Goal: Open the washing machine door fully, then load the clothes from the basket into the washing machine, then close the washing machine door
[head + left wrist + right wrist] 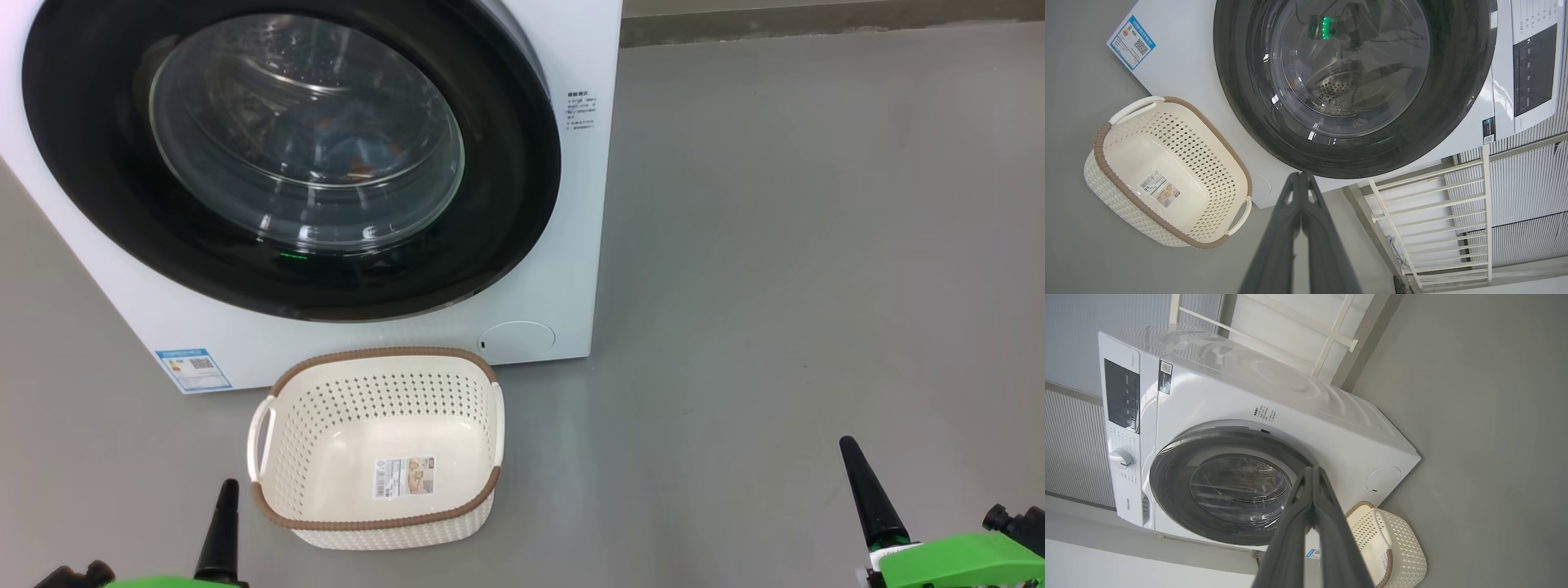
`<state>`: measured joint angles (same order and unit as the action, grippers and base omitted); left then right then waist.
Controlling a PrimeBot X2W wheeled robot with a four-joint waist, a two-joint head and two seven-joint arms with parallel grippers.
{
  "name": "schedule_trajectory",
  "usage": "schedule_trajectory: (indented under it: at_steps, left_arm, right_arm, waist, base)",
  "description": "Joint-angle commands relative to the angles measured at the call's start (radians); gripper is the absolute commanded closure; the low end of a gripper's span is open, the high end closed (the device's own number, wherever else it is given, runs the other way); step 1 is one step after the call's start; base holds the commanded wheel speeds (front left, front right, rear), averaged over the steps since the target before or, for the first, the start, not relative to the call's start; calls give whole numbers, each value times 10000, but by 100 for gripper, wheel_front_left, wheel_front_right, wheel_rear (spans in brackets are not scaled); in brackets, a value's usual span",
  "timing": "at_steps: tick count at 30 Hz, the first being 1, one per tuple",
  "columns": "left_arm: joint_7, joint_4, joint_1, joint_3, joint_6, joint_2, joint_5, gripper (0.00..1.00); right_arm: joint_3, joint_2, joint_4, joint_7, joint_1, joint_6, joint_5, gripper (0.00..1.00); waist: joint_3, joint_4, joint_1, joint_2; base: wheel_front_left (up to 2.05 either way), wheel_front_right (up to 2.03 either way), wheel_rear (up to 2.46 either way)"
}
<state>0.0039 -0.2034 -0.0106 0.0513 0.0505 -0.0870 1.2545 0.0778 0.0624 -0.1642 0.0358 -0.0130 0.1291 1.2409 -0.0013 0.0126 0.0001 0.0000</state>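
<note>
The washing machine [584,245] is white and stands at the upper left of the head view. The washing machine door [514,171], a black ring around bulging glass, lies flat against its front. Blue and orange clothes [359,159] show dimly through the glass. The cream basket [384,354] sits on the floor just before the machine, with a paper label on its bare base. My left gripper [228,490] is shut, low beside the basket's left end. My right gripper [850,447] is shut, far to the right. From the wrists, shut fingers [1301,176] [1312,470] point at the door [1453,106] [1167,486].
Grey floor [816,245] stretches to the machine's right. A blue label sticker [193,369] and a round flap [516,337] sit low on the machine's front. A white railing [1429,204] and a ribbed wall stand behind the machine. The control panel [1120,396] and dial [1120,458] are at its top.
</note>
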Motion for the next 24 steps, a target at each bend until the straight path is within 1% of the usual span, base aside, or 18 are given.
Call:
schedule_trajectory:
  at_steps: [1,24]
  left_arm:
    - [62,141,-484,-345,146,-103,298,100]
    - [583,-228,-797,-1008,590,56,2677,100]
  right_arm:
    - [-117,115,165,79,514,12,313,100]
    - [-29,125,-478,361,963,14,2786,100]
  waist:
    - [2,-5,0,0]
    - [31,-87,0,0]
  base:
    - [0,0,0]
    - [0,0,0]
